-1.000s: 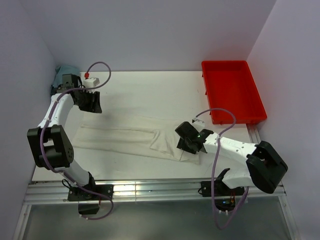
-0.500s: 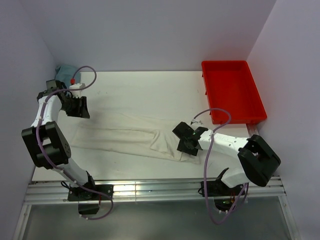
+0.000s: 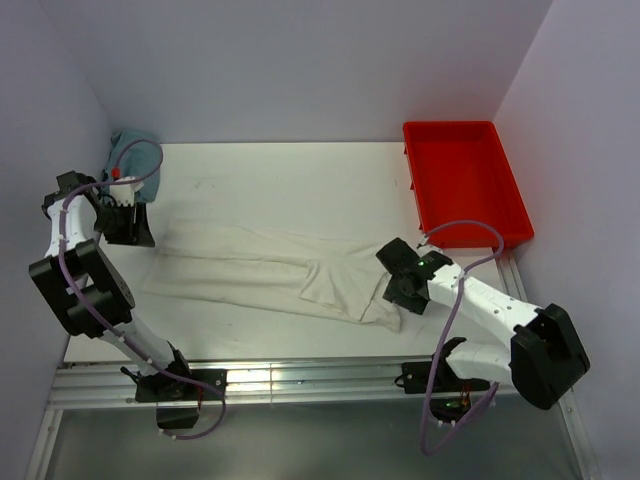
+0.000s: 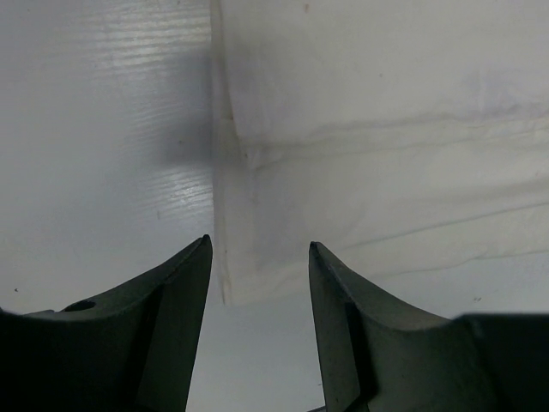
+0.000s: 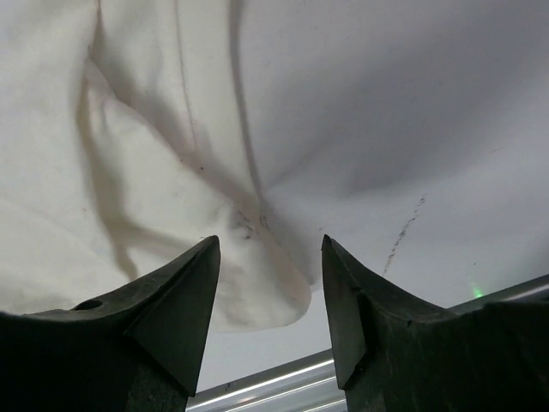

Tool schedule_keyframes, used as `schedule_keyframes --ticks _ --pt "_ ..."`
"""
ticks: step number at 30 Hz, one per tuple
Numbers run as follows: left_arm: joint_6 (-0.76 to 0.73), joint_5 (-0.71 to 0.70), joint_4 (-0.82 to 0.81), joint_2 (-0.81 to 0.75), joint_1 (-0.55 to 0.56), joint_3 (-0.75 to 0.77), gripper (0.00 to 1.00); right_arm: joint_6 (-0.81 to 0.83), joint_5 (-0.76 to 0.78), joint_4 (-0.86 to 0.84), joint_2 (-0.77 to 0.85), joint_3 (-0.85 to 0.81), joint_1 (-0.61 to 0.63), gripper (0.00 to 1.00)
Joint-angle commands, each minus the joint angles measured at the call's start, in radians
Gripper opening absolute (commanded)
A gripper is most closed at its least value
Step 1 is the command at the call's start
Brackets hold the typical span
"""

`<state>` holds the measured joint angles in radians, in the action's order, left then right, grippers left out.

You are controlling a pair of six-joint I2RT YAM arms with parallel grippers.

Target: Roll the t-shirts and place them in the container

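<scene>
A: Where is the t-shirt (image 3: pixel 270 272) now?

B: It lies flat on the surface (image 3: pixel 300 180), in a long narrow band from the left side to the right, nearer to the front edge than to the back. The right end looks wider and a little bunched.

A: Why such a shape?

B: I think a narrow band is what one needs for rolling: you begin at one end and the roll keeps an even width.

A: And the arms?

B: One stands at each end of the band. The left fingers (image 4: pixel 171 292) are spread apart above the left edge of the cloth, with nothing between them. The right fingers (image 5: pixel 171 300) are also spread and carry nothing; below them I see the rounded right corner of the shirt.

A: So no one grasps the cloth?

B: No, both are released. I judge the rolling has not begun, because I see no turn of cloth at either end.

A: What else is there?

B: A red tray (image 3: pixel 465 185) waits at the back right, well apart from the shirt, probably for finished rolls. A blue-grey cloth (image 3: pixel 125 148) sits in the back left corner; I cannot tell if it is another shirt.
</scene>
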<state>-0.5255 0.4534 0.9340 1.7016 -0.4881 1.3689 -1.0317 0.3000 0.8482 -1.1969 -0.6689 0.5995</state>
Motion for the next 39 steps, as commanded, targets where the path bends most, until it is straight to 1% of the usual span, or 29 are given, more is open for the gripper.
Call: schedule_keyframes --ticks 1,4,5,6,7,9,11,13,16,22,26,29,30,32,33,34,36,37,39 --pt "-0.062 0.054 0.035 0.003 -0.013 0.036 0.55 0.021 0.022 0.017 0.052 -0.012 -0.027 0.58" --pt "-0.079 0.071 0.046 -0.01 -0.017 0.038 0.55 0.015 0.013 -0.023 0.108 -0.014 -0.029 0.62" --pt "-0.082 0.077 0.049 -0.014 -0.018 0.038 0.56 0.009 0.013 -0.034 0.123 0.005 -0.035 0.66" --pt "-0.085 0.083 0.054 -0.017 -0.018 0.036 0.56 0.007 -0.013 -0.053 0.155 0.018 -0.047 0.67" --pt "-0.093 0.087 0.055 -0.02 -0.018 0.035 0.56 0.01 -0.033 -0.111 0.172 0.035 -0.079 0.69" --pt "-0.1 0.105 0.063 -0.022 -0.02 0.032 0.56 0.002 -0.074 -0.17 0.216 0.086 -0.105 0.77" --pt "-0.111 0.122 0.066 -0.02 -0.02 0.027 0.56 -0.004 -0.105 -0.256 0.227 0.139 -0.145 0.84" --pt "-0.128 0.133 0.074 -0.016 -0.024 0.025 0.56 0.005 -0.166 -0.348 0.201 0.17 -0.171 0.86" --pt "-0.152 0.152 0.086 -0.016 -0.038 0.024 0.56 0.001 -0.177 -0.395 0.129 0.16 -0.175 0.88" --pt "-0.197 0.195 0.115 -0.019 -0.064 0.01 0.56 -0.039 -0.21 -0.511 0.095 0.201 -0.155 0.89" --pt "-0.209 0.217 0.126 -0.023 -0.069 0.001 0.56 -0.065 -0.203 -0.547 0.103 0.219 -0.147 0.89" --pt "-0.22 0.229 0.137 -0.026 -0.069 0.004 0.56 -0.047 -0.182 -0.531 0.063 0.178 -0.136 0.89" --pt "-0.223 0.231 0.143 -0.028 -0.067 0.006 0.56 -0.041 -0.168 -0.515 0.024 0.155 -0.13 0.89" --pt "-0.225 0.232 0.141 -0.033 -0.069 0.006 0.56 -0.03 -0.133 -0.444 -0.022 0.08 -0.103 0.87" --pt "-0.226 0.234 0.143 -0.034 -0.069 0.006 0.56 -0.025 -0.109 -0.398 -0.065 0.057 -0.093 0.84" --pt "-0.228 0.232 0.144 -0.036 -0.069 0.004 0.56 -0.021 -0.096 -0.373 -0.088 0.014 -0.087 0.77" --pt "-0.229 0.232 0.144 -0.037 -0.069 0.001 0.56 -0.011 -0.073 -0.295 -0.148 -0.029 -0.063 0.68" --pt "-0.234 0.232 0.15 -0.037 -0.069 -0.001 0.56 -0.008 -0.046 -0.267 -0.168 -0.065 -0.053 0.56" --pt "-0.24 0.231 0.154 -0.036 -0.07 -0.001 0.56 -0.01 -0.019 -0.18 -0.223 -0.098 -0.023 0.39"
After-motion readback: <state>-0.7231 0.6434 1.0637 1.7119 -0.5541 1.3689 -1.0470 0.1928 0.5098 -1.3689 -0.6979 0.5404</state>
